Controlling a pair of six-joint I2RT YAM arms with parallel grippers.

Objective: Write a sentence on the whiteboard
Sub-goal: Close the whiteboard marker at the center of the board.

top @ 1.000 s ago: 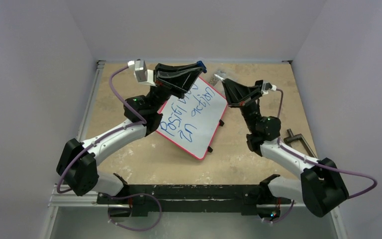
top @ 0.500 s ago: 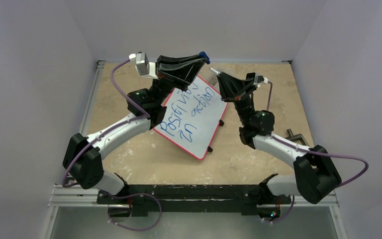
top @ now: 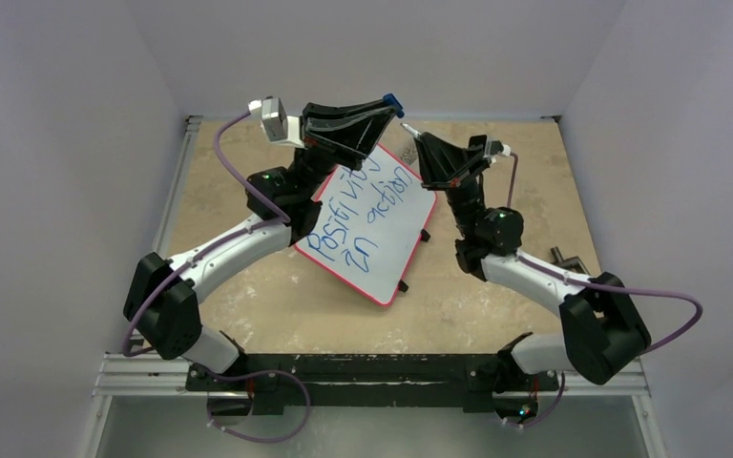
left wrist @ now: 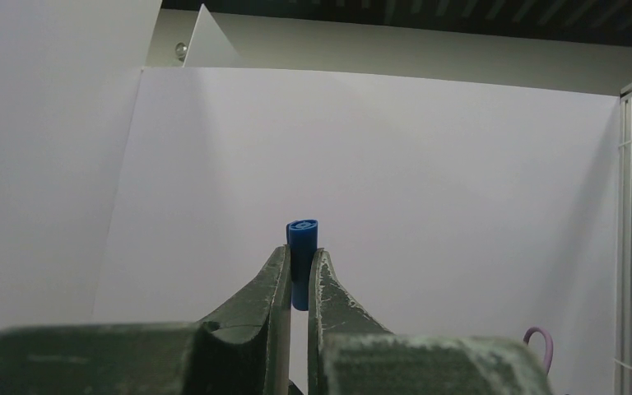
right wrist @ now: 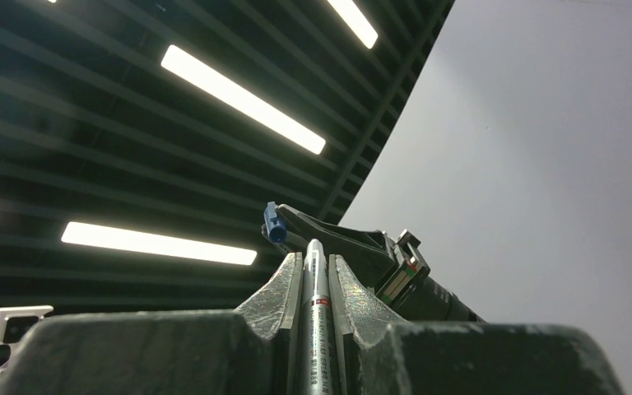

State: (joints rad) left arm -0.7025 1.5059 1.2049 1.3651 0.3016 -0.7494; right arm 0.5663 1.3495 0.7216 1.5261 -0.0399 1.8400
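Above the far half of the table (top: 286, 305), my left gripper (left wrist: 300, 257) pinches a blue cap (left wrist: 302, 239) and my right gripper (right wrist: 315, 259) pinches a marker (right wrist: 317, 329), their tips close together. The whiteboard (top: 382, 239), bearing blue writing, lies on the table between my arms.

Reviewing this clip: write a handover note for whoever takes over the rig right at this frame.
Left gripper: shut on the blue cap, raised above the whiteboard's far corner.
Right gripper: shut on the marker, tip aimed toward the cap, not yet joined.
Whiteboard: flat on the table, angled, between the arms.
Done: two lines of blue handwriting are on the board.
Left: probably only capping the marker and putting it down.
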